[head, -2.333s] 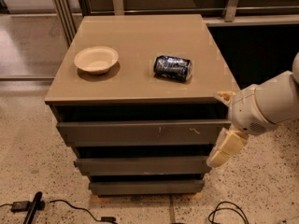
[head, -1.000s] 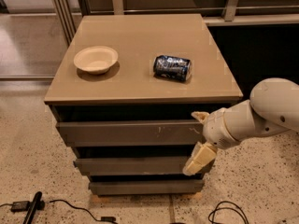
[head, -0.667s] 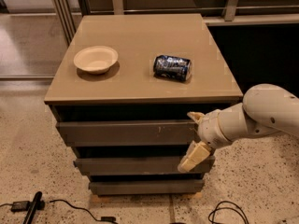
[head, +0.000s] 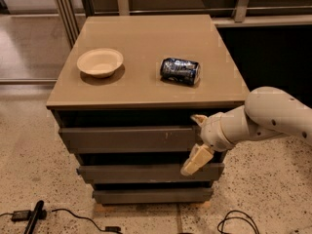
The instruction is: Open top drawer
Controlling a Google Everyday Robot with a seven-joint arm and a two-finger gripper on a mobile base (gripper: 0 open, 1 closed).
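Observation:
The top drawer (head: 122, 139) is the widest grey-brown slab front, just under the cabinet top, with small pale scratches right of centre. It looks shut, its front in line with the cabinet. My gripper (head: 196, 140) is at the right end of that front, reaching in from the right on a white arm (head: 265, 113). It is open: the upper finger (head: 198, 118) sits at the drawer's top edge and the lower finger (head: 196, 161) hangs below its bottom edge, over the second drawer (head: 136, 172).
On the tan cabinet top (head: 146, 33) lie a pale bowl (head: 100, 62) and a dark can (head: 180, 71) on its side. A third drawer (head: 146, 195) is lowest. Cables (head: 73, 216) and a black object (head: 33, 219) lie on the speckled floor.
My gripper and arm have moved left from beside the cabinet's right edge to the right end of the top drawer front. The drawer has not moved.

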